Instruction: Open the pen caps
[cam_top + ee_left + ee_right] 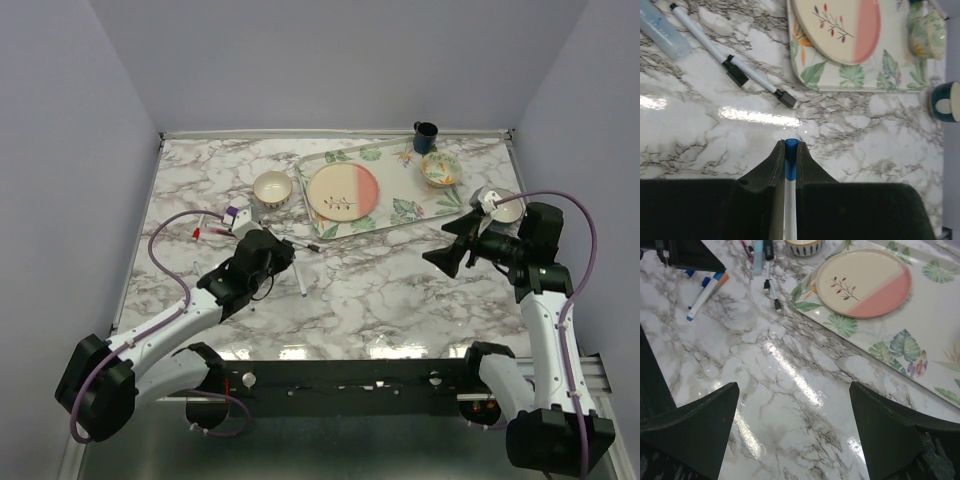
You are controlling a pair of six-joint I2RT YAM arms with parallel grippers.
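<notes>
Pale lavender walls [60, 100] close in a marble-patterned bench [380, 290], white with grey veins and glossy enough to carry streaks of glare just ahead of both pairs of fingers.

The largest thing on it is a leaf-printed tray [400, 212], ahead and to the right of the left fingers [777, 162]. It lies ahead and mostly to the left of the right fingers [700, 425]. On the tray sit a cream-and-pink plate [343, 192] and a small patterned bowl [441, 169]. A cream bowl [271, 187] stands on the bare bench just left of the tray, and a dark mug [426, 135] stands at the far edge. A second pale bowl [505, 205] is partly hidden behind the right arm.

The left fingers are pinched narrow on a held pen [790, 210]. Its white barrel runs between them and its blue cap [790, 150] pokes out at their tips, seated on the barrel. The cap is held clear of the bench.

Ahead and to the left of these fingers, two black-capped pens [735, 72] lie roughly end to end. Beyond them is a thicker light blue marker [662, 30], cut off by the frame edge.

The right fingers stand wide with nothing between them, well apart from every pen. Far ahead to their left lie blue-capped pens [702, 295], partly covered by the left arm's black body. The small purple and red ends in the top view are too small to make out.
</notes>
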